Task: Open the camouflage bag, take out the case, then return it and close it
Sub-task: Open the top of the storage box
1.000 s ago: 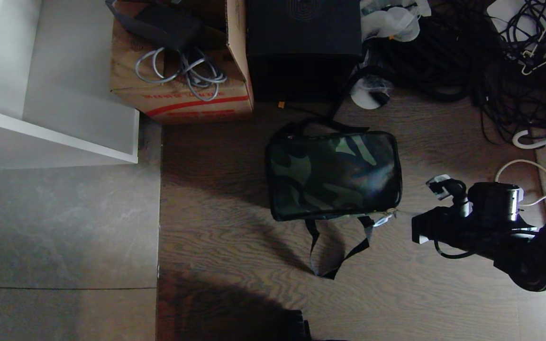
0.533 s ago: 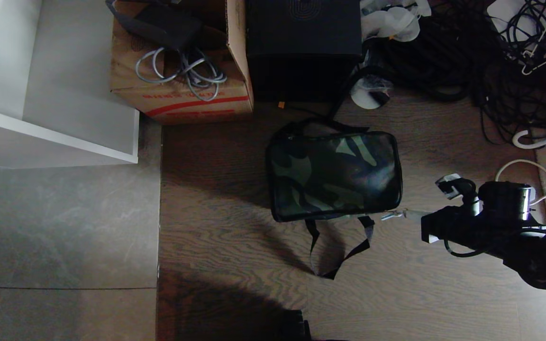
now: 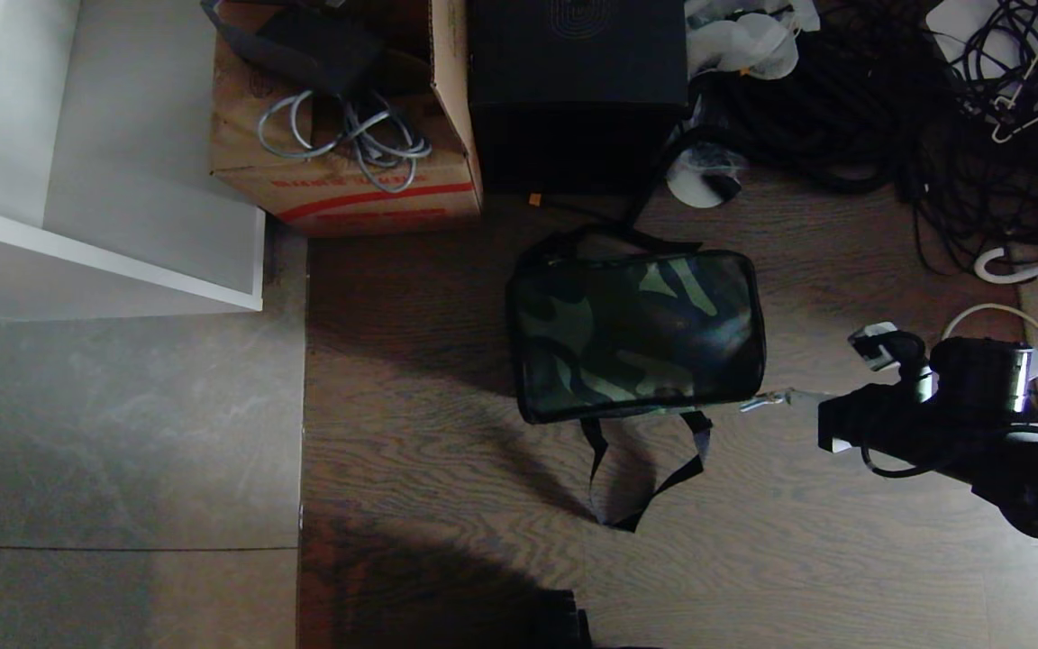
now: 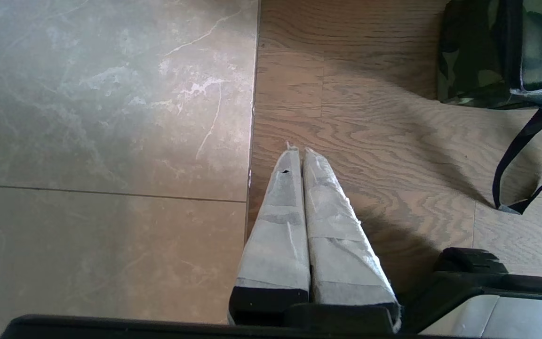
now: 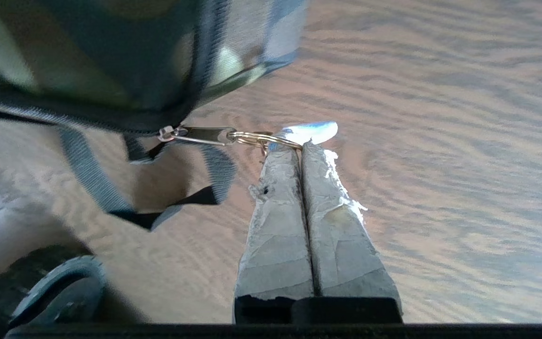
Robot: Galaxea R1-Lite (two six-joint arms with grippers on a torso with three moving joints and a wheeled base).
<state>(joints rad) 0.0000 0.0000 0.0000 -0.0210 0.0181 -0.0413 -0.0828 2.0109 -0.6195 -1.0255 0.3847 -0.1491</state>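
Lying zipped on the wood floor, the camouflage bag (image 3: 634,335) hides any contents; the right gripper (image 5: 301,146), fingers pressed together, pinches the ring on its zipper pull (image 5: 203,135), beside the bag's near-right corner.

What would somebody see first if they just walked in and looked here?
The camouflage bag lying zipped shut on the wooden floor, mid-scene. At its near right corner, the right end effector is pinched on the zipper pull's ring. Behind it sit a cardboard box and tangled black cables.
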